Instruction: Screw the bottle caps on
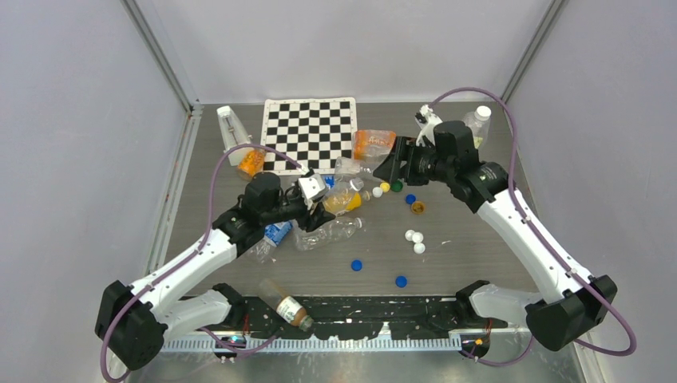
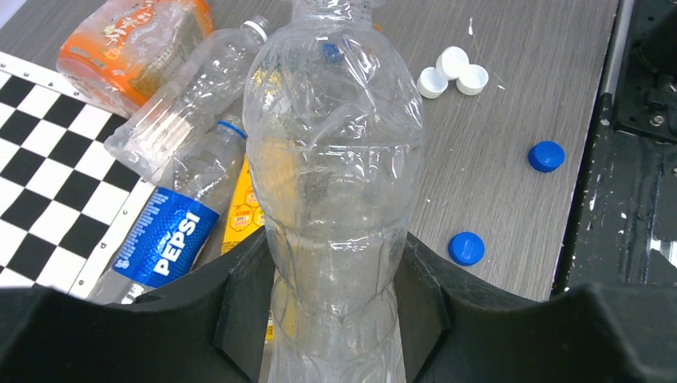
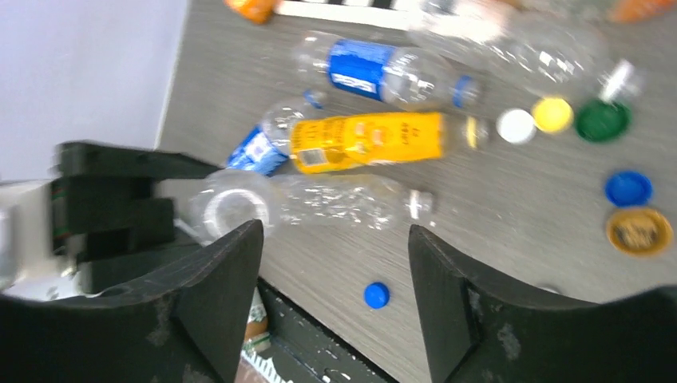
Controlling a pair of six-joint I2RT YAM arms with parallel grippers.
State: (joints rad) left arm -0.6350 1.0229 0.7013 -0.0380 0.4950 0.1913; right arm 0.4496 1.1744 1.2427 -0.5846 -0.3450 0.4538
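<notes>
My left gripper (image 1: 318,219) (image 2: 335,275) is shut on the lower body of a clear crumpled bottle (image 2: 335,159) (image 1: 331,232), one finger on each side; its neck runs out of the top of the left wrist view. My right gripper (image 1: 385,169) (image 3: 335,267) is open and empty, held above the table near the pile of bottles. Loose caps lie on the table: white (image 1: 377,191), yellow (image 1: 385,187), green (image 1: 397,186), blue (image 1: 410,199), orange (image 1: 417,208), three white ones (image 1: 414,240) and two blue ones (image 1: 356,265) (image 1: 401,281). The two blue caps (image 2: 466,248) (image 2: 546,155) also show in the left wrist view.
A Pepsi bottle (image 2: 172,239), a yellow-labelled bottle (image 3: 367,137) and other clear bottles lie beside the held one. A chessboard mat (image 1: 310,134) and an orange-labelled clear bottle lie at the back. A brown-liquid bottle (image 1: 286,303) lies at the near edge. A white-capped bottle (image 1: 478,124) stands back right.
</notes>
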